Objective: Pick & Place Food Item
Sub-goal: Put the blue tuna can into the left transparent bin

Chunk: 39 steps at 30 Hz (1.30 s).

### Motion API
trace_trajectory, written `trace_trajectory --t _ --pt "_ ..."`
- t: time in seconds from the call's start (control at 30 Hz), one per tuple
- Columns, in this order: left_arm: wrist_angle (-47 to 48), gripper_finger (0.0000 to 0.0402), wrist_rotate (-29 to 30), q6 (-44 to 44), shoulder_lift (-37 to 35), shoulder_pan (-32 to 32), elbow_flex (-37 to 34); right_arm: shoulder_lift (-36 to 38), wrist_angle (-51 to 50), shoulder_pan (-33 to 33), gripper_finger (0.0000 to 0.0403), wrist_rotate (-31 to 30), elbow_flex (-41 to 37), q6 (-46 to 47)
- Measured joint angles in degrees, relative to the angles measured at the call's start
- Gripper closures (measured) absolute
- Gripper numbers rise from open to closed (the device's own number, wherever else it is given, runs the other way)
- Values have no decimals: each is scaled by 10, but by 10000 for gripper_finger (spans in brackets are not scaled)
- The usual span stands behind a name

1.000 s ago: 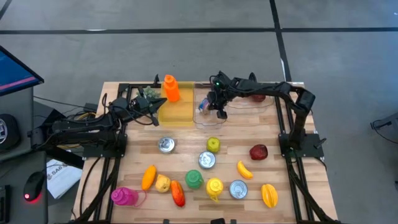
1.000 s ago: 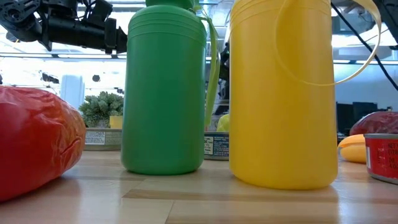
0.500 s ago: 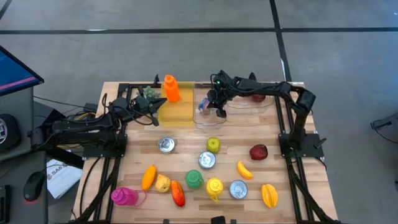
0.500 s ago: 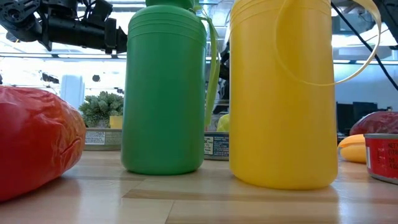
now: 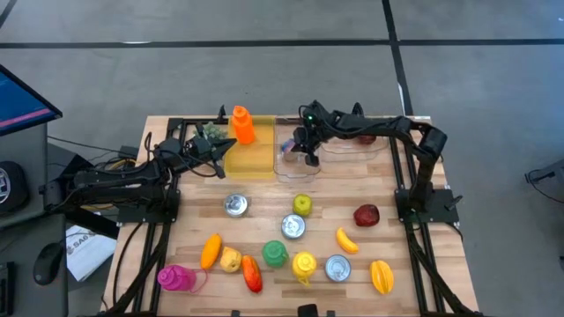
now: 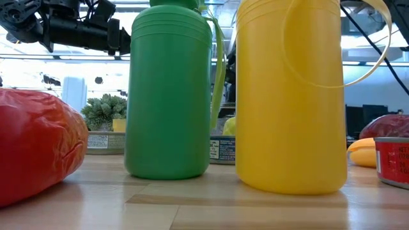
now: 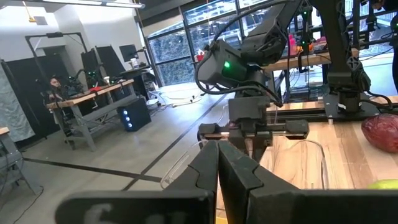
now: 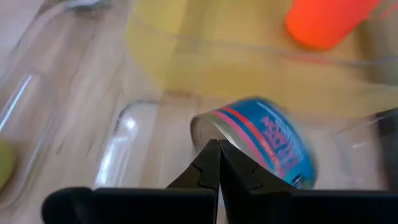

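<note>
While shut, right gripper (image 8: 219, 149) (over clear bin (image 8: 74, 118)) nears blue can (image 8: 264, 140).

Grey concrete floor (image 5: 264, 53) crossed by dark seam lines surrounds the wooden table (image 5: 203, 216). Beyond it stand workbenches (image 7: 93, 99) on metal legs bearing monitors (image 7: 127, 53), with a seated person (image 7: 55, 84), before a wall of large glazed windows (image 7: 186, 34). Ceiling lighting illuminates the room.

Even, bright overhead light, soft shadows; the right wrist view is blurred, window glare behind the low view
</note>
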<state>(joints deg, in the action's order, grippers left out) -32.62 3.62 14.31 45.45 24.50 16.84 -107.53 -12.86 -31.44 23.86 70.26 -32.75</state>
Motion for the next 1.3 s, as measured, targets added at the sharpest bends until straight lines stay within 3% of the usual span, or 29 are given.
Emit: trace_trajectory --t 0.6,1.3 --pt "0 401 0 0 0 0 0 -13 80 -2 403 -82 0 69" --pt "0 401 0 0 0 0 0 -13 52 18 403 -73 0 54"
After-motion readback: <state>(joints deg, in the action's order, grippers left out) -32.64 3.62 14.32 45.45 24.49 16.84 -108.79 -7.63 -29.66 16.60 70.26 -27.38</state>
